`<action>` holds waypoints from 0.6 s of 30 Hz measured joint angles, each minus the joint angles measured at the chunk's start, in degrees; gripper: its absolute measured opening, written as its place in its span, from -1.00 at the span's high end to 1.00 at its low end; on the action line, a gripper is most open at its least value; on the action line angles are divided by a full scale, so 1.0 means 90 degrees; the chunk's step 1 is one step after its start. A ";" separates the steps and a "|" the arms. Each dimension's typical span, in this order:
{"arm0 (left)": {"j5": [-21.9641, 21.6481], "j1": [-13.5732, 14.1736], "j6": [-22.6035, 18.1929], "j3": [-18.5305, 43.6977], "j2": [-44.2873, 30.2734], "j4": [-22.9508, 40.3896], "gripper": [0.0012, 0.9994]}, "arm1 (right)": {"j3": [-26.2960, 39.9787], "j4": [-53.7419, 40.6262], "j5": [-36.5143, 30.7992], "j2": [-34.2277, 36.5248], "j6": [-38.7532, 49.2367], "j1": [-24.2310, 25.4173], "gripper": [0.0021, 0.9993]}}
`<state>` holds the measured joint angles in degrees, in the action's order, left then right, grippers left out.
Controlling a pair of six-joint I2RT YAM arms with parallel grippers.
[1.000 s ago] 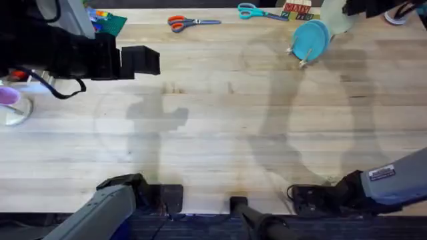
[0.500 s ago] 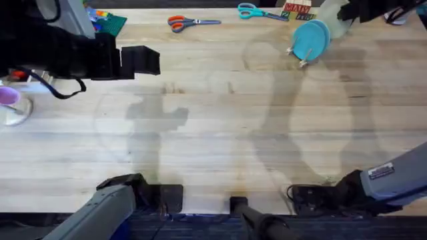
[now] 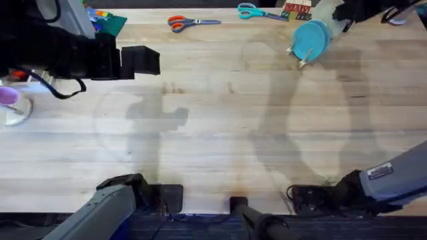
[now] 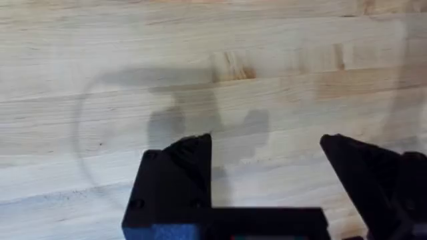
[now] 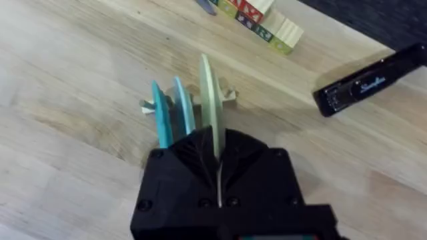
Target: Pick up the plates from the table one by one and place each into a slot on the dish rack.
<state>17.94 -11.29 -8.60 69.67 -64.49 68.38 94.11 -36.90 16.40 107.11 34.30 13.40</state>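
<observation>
Three plates stand on edge in the dish rack (image 5: 223, 97); right end effector (image 5: 217, 157) pinches the cream-yellow plate (image 5: 208, 93), left end effector (image 4: 267, 160) spread apart.

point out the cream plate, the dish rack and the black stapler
cream plate (image 5: 208, 93), right wrist view, on its upright edge above the gripper
dish rack (image 5: 230, 97), right wrist view, on the wooden end beside the cream plate
black stapler (image 5: 367, 83), right wrist view, on the middle of its body
</observation>
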 joint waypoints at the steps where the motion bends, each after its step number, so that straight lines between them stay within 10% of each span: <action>1: 0.0001 0.0000 0.0000 0.0000 -0.0001 0.0000 -0.99 | 0.0000 0.0004 0.0000 0.0000 0.0000 -0.0017 0.95; 18: -0.0001 0.0000 -0.0002 0.0000 -0.0002 0.0000 -0.99 | 0.0000 -0.0066 0.0012 0.0000 0.0000 -0.0040 0.95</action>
<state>17.93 -11.29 -8.62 69.67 -64.51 68.38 94.11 -37.49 16.51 107.11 34.30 13.04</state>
